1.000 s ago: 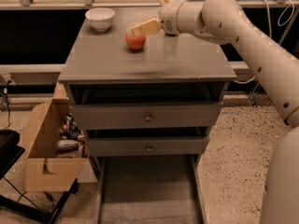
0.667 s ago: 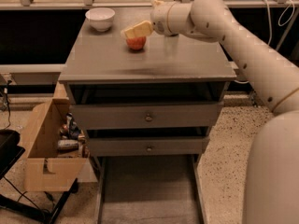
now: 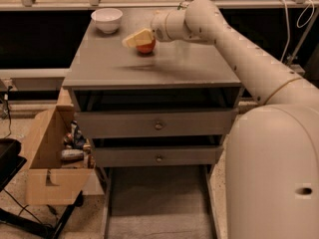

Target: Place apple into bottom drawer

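The red-orange apple (image 3: 147, 47) is on the grey cabinet top (image 3: 189, 63), near the middle towards the back. My gripper (image 3: 139, 38) reaches in from the right on the cream arm and sits right at the apple, covering its upper left side. The bottom drawer (image 3: 157, 203) is pulled out at the foot of the cabinet, a wide grey tray with low side rails, and nothing shows in it.
A white bowl (image 3: 106, 20) stands at the back left of the cabinet top. Two shut knobbed drawers (image 3: 158, 125) are above the open one. An open cardboard box (image 3: 47, 158) with clutter stands on the floor to the left. My arm's body fills the right.
My gripper has moved left and a little down, from beside the apple's upper right to over its upper left. The apple has stayed where it was.
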Motion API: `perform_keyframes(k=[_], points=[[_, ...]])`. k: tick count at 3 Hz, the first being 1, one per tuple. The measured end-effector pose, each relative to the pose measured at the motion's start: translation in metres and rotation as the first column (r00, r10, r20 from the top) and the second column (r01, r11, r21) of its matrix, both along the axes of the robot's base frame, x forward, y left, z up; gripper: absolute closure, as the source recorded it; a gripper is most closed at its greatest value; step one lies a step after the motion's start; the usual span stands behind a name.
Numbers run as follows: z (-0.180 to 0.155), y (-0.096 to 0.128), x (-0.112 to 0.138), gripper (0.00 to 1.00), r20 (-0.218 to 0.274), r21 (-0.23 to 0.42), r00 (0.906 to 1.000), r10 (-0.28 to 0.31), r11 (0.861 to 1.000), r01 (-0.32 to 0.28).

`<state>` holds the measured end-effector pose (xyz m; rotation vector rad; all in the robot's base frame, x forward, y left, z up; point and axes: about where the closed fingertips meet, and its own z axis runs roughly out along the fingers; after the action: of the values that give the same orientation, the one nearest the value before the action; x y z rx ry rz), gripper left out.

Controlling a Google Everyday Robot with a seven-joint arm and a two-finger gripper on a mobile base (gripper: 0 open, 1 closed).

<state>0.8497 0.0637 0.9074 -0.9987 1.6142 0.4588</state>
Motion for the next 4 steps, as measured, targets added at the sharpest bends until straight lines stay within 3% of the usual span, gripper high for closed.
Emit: perform_keyframes(k=[1,2,4], points=[[-0.023,0.005,0.005,0.0,-0.056,0.002,0.9983,-0.012,1.0,0.012],[-0.045,0.0,0.001,0.26,-0.119,-0.004,0.9922,-0.038,0.999,0.038],[-0.057,0.001,-0.003,0.72,-0.149,0.001,0.9878,-0.046,0.999,0.047]])
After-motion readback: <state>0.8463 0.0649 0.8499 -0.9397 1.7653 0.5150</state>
